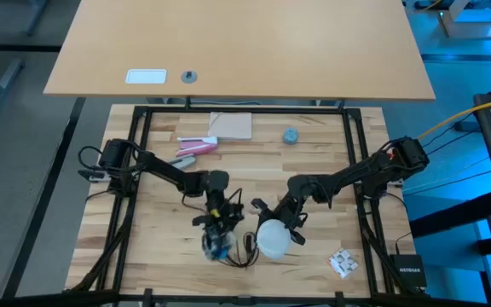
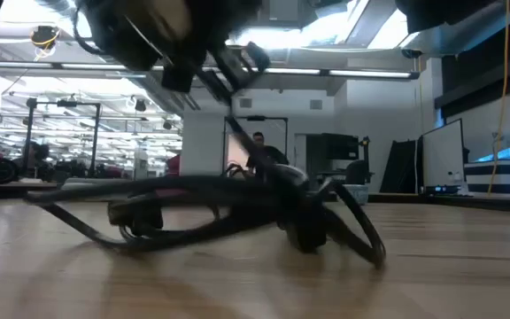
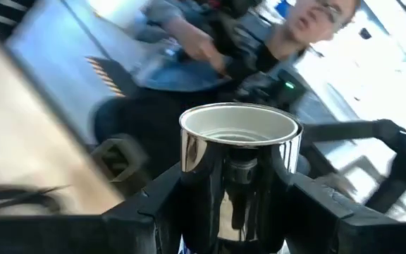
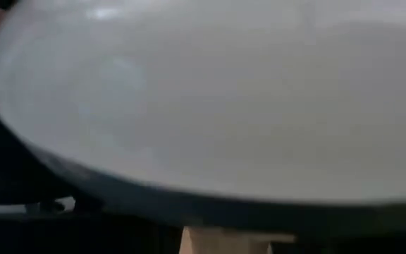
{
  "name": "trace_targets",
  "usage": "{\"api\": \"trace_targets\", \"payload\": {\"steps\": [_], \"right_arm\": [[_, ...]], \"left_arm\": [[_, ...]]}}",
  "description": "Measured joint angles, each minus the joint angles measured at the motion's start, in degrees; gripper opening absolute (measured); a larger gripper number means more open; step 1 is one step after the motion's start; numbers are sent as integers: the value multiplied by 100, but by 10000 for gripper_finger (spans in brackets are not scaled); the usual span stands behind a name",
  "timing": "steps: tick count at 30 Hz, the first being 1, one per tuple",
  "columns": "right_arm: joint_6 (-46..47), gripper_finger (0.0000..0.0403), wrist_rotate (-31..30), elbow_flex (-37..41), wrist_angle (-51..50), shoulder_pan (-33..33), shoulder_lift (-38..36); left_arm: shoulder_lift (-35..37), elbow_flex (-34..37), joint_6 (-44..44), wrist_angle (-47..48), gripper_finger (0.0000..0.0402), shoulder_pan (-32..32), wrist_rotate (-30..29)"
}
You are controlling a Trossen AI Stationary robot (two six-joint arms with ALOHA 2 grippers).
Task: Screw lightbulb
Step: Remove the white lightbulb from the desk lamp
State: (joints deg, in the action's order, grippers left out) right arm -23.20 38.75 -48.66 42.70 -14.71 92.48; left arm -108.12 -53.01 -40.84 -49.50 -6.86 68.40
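Observation:
Near the table's front middle, my left gripper point(image 1: 217, 232) is shut on a round silvery socket point(image 3: 238, 162). The socket's open mouth point(image 3: 240, 125) tips toward the wrist camera, and its black cord point(image 2: 237, 208) trails in loops over the wood. Just to the right, my right gripper point(image 1: 278, 228) holds the white lightbulb point(image 1: 273, 240). The bulb's globe point(image 4: 210, 92) fills the right wrist view and hides its screw base. Bulb and socket sit side by side, a small gap apart. My left gripper pinches the socket's shiny side wall point(image 3: 189, 176) between its two fingers point(image 3: 154, 208), one on each side, below the open rim. The cord's lower part lies on the table. My right gripper has the lightbulb's white globe point(image 1: 267, 232) between its fingers, coming from the table's far right. The globe itself hides the contact in the wrist view.
A small blue-grey cap point(image 1: 290, 136) lies at the far right of the wood. A tan card point(image 1: 231, 125) and pink and white items point(image 1: 196, 145) lie at the far middle. A crumpled packet point(image 1: 342, 263) lies near the front right. Black frame rails point(image 1: 352, 162) border the table.

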Motion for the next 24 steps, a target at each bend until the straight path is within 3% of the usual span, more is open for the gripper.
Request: {"api": "trace_targets", "payload": {"steps": [4,12,19,24], "right_arm": [[47,188,8,-9,-772,213,-241],[-76,161,-439,-9,-2715,803,-555],[-614,190,-1736,-9,-4131,1139,-563],[-958,179,-2460,-9,-4685,1363,-563]], "left_arm": [[0,102,482,614,178,327,-228],[0,295,1252,2025,178,1108,-903],[-2,297,1374,2312,178,1358,-875],[-2,297,1019,2316,178,1456,-612]]}}
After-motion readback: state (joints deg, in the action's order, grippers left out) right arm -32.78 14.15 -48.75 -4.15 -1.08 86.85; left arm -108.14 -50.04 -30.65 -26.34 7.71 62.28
